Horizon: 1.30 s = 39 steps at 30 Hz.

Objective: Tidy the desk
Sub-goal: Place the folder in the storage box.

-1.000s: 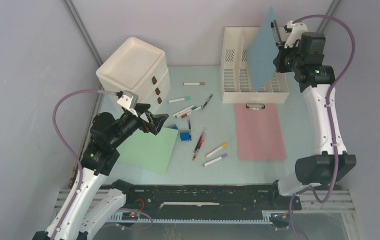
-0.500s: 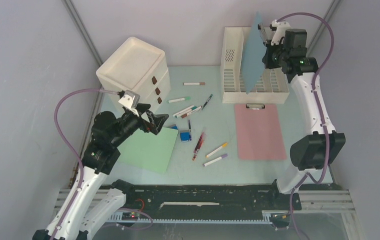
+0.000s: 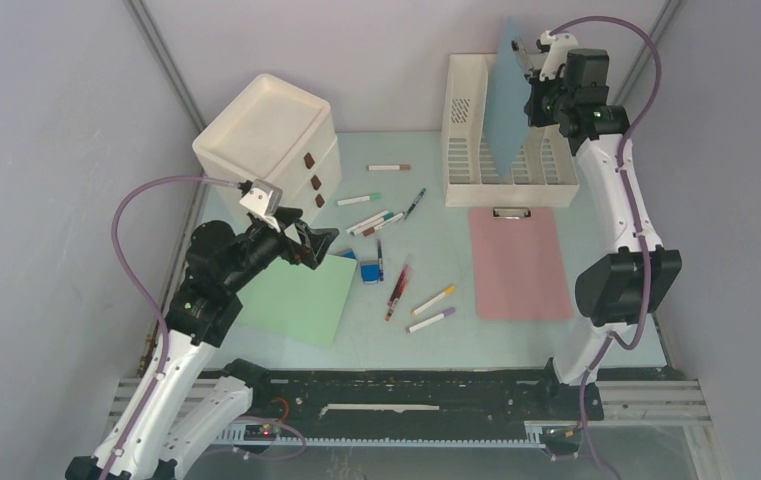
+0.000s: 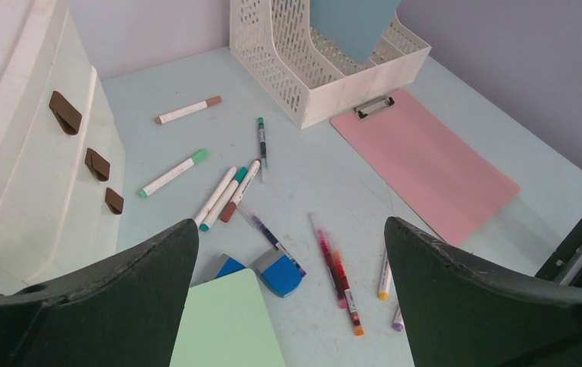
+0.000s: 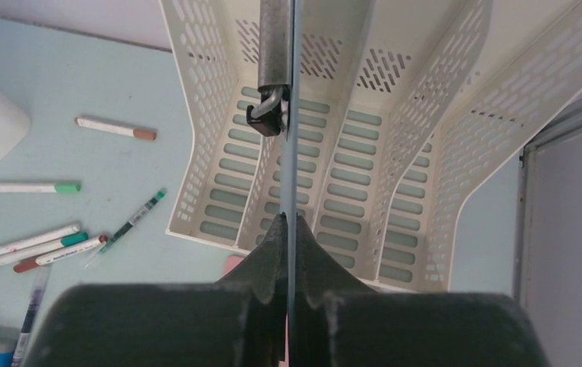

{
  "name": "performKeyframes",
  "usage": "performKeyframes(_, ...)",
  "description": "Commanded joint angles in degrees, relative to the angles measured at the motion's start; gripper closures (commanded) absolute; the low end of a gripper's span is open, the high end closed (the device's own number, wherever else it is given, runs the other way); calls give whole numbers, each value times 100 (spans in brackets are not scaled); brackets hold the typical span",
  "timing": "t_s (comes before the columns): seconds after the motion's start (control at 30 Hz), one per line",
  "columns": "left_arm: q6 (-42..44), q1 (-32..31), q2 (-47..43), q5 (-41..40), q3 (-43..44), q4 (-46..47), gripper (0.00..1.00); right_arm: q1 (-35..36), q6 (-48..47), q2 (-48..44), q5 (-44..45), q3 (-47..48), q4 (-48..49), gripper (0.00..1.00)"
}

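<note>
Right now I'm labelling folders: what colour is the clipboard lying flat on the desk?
Pink clipboard, clearest in the top external view.

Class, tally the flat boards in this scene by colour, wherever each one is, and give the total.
blue board: 1, pinched upright in the right gripper over the file rack
pink board: 1, flat on the desk
green board: 1, flat on the desk
Total: 3
</note>
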Motion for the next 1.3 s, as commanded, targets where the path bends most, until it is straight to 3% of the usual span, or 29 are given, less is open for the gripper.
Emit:
performKeyframes(0.0, 142, 32, -3, -100, 81, 98, 0, -8, -149, 52, 70, 291, 227, 100)
performKeyframes(0.33, 130, 34, 30, -40, 86, 97, 0, -74, -119, 111, -360, -375, 252, 99)
performKeyframes(0.53, -58, 34, 171, 79, 100, 104, 0, -205, -79, -43, -802, -725, 219, 75)
performKeyframes(0.77, -890, 34, 363, 496, 89, 223, 0, -507, 27, -924, -1573, -1390, 167, 34)
performKeyframes(0.9, -1389, 30, 301, 715, -26, 29, 0, -910, 91, -2054, -2570, -2402, 254, 22)
performKeyframes(1.0, -1802, 21, 123, 704, -356, 42, 0, -1193, -15, -2982, -3490, -3332, 104, 19)
performKeyframes(1.13, -2001, -237, -73, 97, -772, 55, 0, -1227, -494, -3975, -4521, -4165, -639, 19)
performKeyframes(1.27, -1982, -1178, 17, -1622, -900, -113, 0, -1169, -883, -4647, -5264, -4903, -882, 19)
